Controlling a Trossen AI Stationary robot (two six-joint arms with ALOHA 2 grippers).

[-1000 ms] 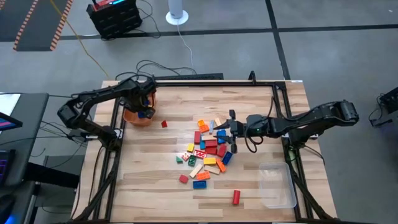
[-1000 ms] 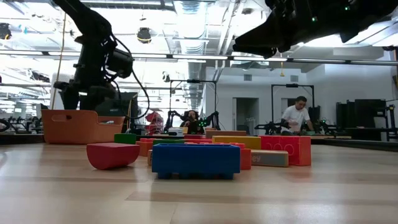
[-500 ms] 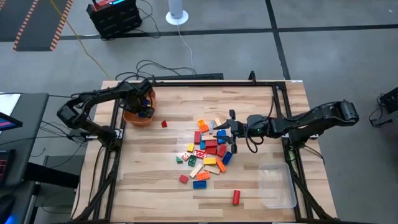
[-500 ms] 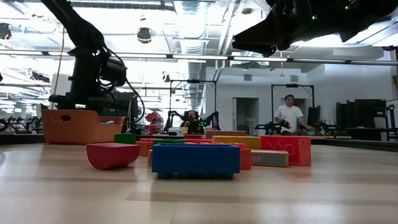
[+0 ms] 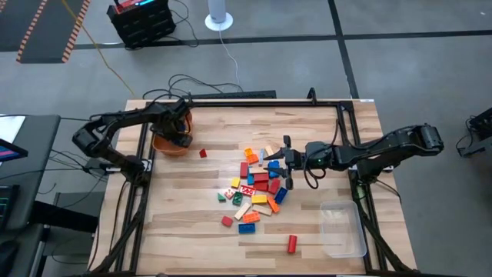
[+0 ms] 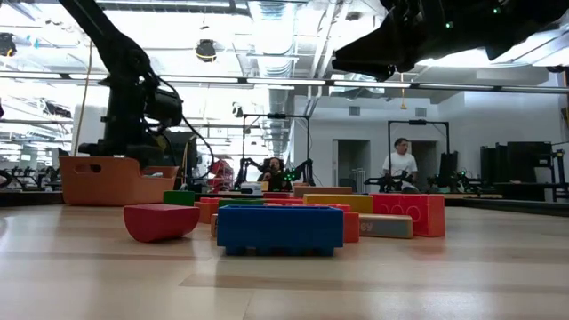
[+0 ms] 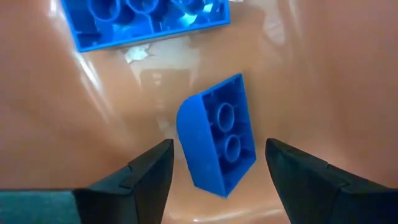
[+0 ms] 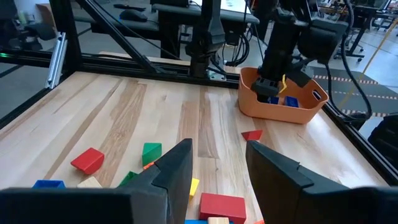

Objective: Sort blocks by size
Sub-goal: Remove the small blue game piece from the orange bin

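High view: the left gripper hangs inside the orange plastic bin, which sits near the far left corner of the wooden tabletop. Left wrist view looks down into that bin, where the two dark fingers stand wide apart with nothing gripped; between their tips a small blue plastic brick with one rounded end lies stud-holes up on the bin floor, and a longer blue brick lies farther off, also underside up. The right gripper hovers over the far right edge of the main heap of plastic toy blocks at the middle of the tabletop; its fingers are parted about halfway and empty. One small red block lies alone just beside the bin, another red block and a red piece lie toward the near edge, apart from the heap. A clear plastic tray rests at the near right corner. Low view shows a long blue brick nearest the camera, a red curved block beside it, and a person standing in the room behind.
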